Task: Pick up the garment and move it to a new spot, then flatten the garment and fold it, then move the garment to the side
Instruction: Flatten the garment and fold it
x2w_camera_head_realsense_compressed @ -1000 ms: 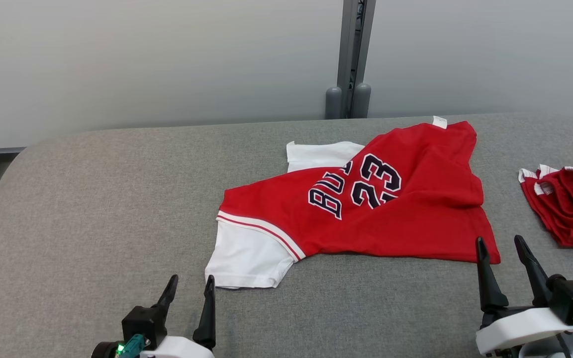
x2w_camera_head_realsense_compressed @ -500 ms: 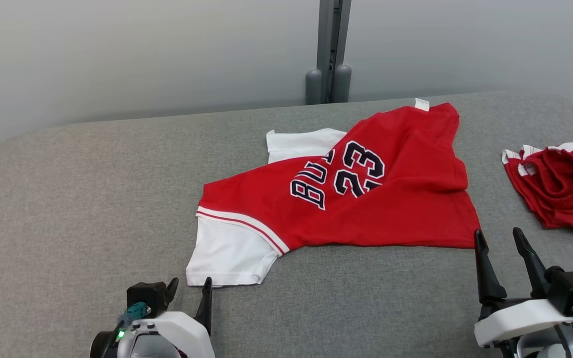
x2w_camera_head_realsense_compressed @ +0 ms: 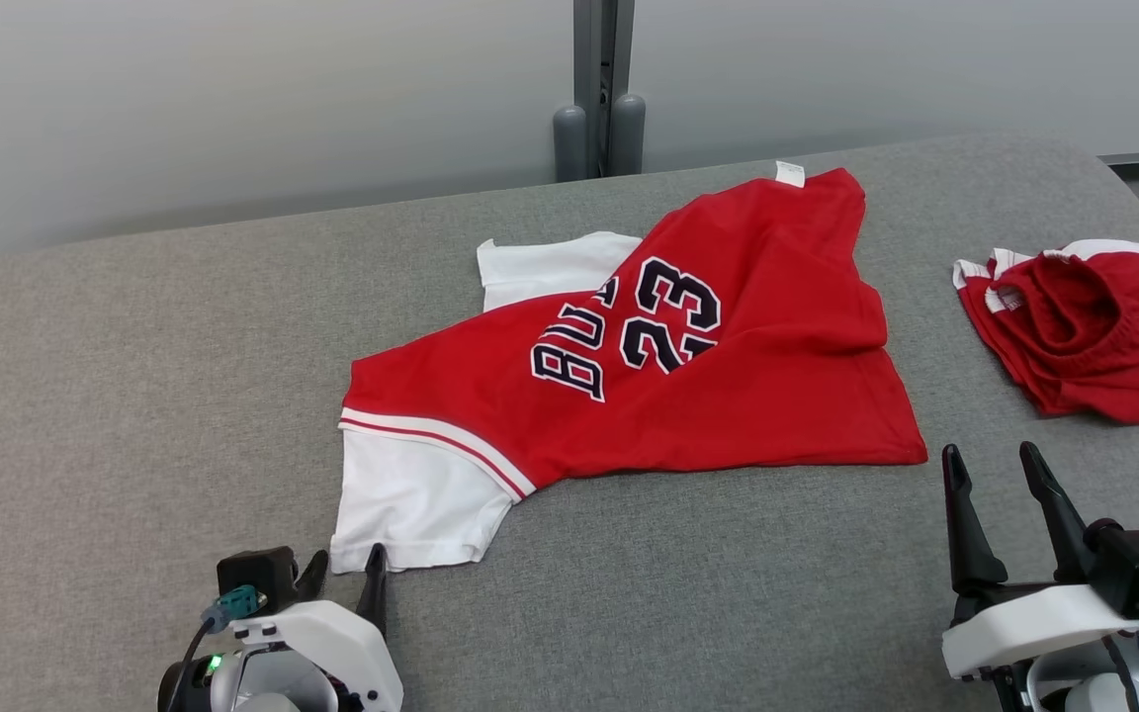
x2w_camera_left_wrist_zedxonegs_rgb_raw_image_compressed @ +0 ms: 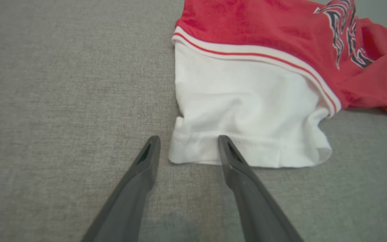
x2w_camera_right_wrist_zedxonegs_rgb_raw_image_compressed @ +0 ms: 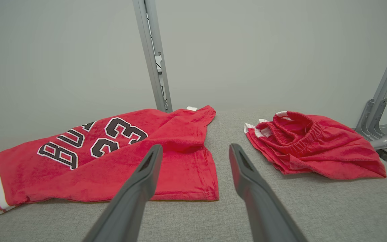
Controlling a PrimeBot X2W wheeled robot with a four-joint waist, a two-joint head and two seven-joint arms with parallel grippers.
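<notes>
Left gripper (x2w_camera_left_wrist_zedxonegs_rgb_raw_image_compressed: 187, 139) spread astride white sleeve hem (x2w_camera_left_wrist_zedxonegs_rgb_raw_image_compressed: 264, 153); shallow pinch may slip, bunching jersey (x2w_camera_head_realsense_compressed: 728, 415). Right gripper (x2w_camera_head_realsense_compressed: 989, 450) spread, near right.

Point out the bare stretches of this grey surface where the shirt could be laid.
The widest bare stretch of the table lies left of the shirt. A narrower strip runs between the left pincer and right pincer. It is crowded on the right, by the shorts.
</notes>
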